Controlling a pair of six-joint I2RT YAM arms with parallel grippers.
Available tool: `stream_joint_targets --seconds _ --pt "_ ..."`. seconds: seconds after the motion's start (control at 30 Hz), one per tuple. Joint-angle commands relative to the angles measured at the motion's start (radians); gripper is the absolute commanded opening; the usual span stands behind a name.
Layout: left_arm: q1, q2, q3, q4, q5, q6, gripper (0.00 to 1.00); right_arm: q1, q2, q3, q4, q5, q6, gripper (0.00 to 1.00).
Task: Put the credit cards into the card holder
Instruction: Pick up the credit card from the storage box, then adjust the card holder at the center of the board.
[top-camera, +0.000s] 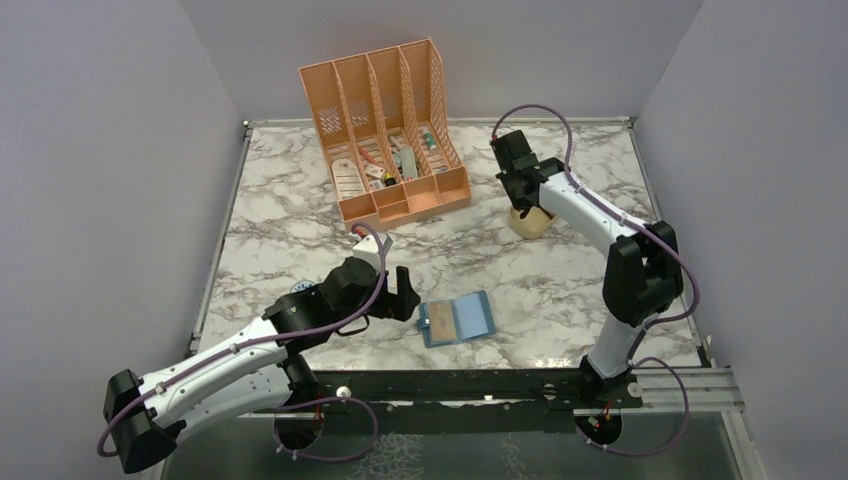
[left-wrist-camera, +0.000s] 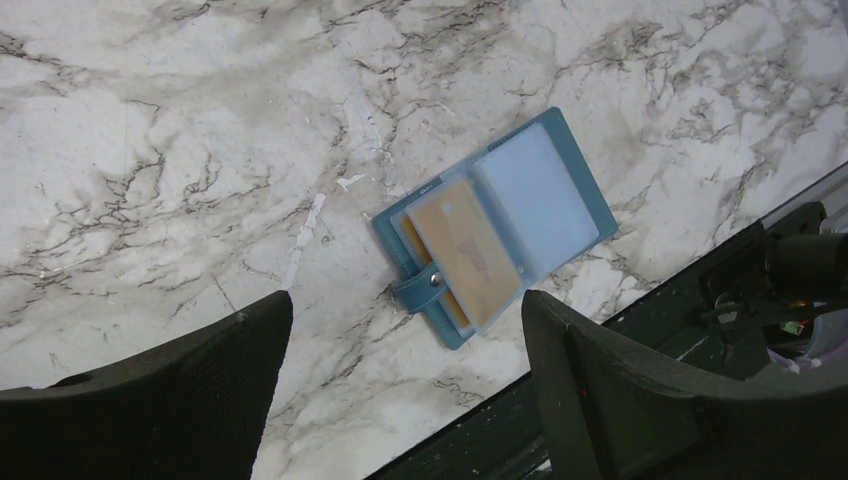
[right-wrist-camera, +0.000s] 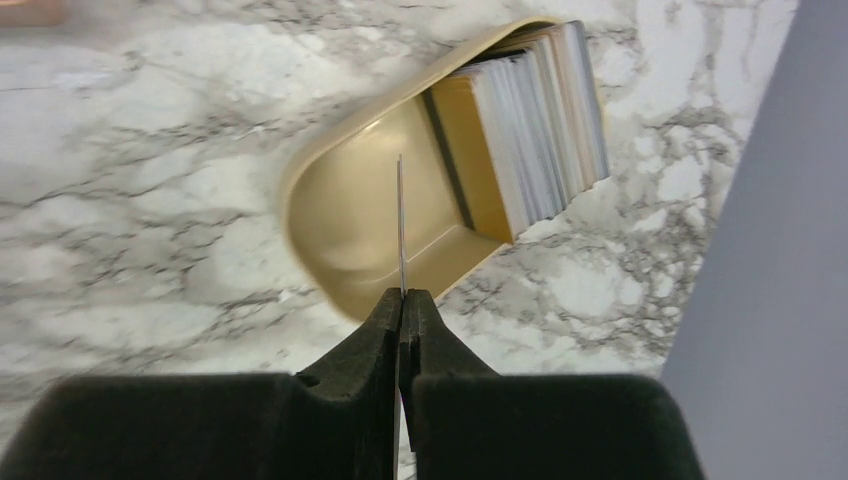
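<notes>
Right fingers: the right gripper (right-wrist-camera: 402, 300) has its two dark pads pressed tight together, pinching a thin card (right-wrist-camera: 400, 220) that shows edge-on, just a fine line sticking straight out from the tips.
Under the right fingers: that card hangs over the hollow of a tan oval tray (right-wrist-camera: 345, 225), and I cannot tell whether its far edge touches the tray floor.
Tray contents: a stack of cards (right-wrist-camera: 535, 110) stands on edge, packed at the tray's far end, a gold face turned toward the bare hollow.
Left fingers: the left gripper (left-wrist-camera: 405, 300) is spread wide, nothing between the pads, one finger (left-wrist-camera: 200, 390) on either side of the view.
Below the left fingers: the wallet (left-wrist-camera: 545, 185) lies open flat on the marble table (left-wrist-camera: 150, 150), pale blue inside, snap tab (left-wrist-camera: 420, 288) pointing back toward the gripper.
In the wallet: a gold card (left-wrist-camera: 465, 250) sits under the clear sleeve on the tab side; the other sleeve shows only pale blue.
From above: wallet near the front edge between the two arms, just beside the left gripper; tray well away at the right, under the right gripper.
Background: a peach desk organizer (top-camera: 385, 130) stands at the back of the table.
</notes>
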Motion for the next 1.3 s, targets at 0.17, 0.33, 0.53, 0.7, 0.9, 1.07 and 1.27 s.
stream_joint_targets --seconds 0.17,0.33,0.53,0.7,0.9,1.07,1.27 --pt "0.003 0.092 -0.017 0.077 0.129 -0.057 0.75 0.037 -0.249 -0.086 -0.039 -0.398 0.232 0.01" --pt "0.003 0.164 -0.034 0.108 0.148 -0.069 0.71 0.039 -0.428 -0.269 0.095 -0.694 0.351 0.01" --pt "0.003 0.280 -0.042 0.100 0.180 -0.112 0.67 0.041 -0.583 -0.504 0.251 -0.923 0.523 0.01" --pt "0.002 0.359 -0.065 0.107 0.191 -0.145 0.63 0.049 -0.637 -0.657 0.393 -1.065 0.628 0.01" --pt "0.002 0.442 -0.080 0.169 0.210 -0.138 0.63 0.067 -0.625 -0.766 0.469 -1.109 0.667 0.01" --pt "0.003 0.497 -0.096 0.242 0.223 -0.142 0.64 0.077 -0.621 -0.811 0.504 -1.114 0.672 0.01" --pt "0.003 0.541 -0.084 0.217 0.161 -0.148 0.65 0.090 -0.598 -0.848 0.533 -1.109 0.673 0.01"
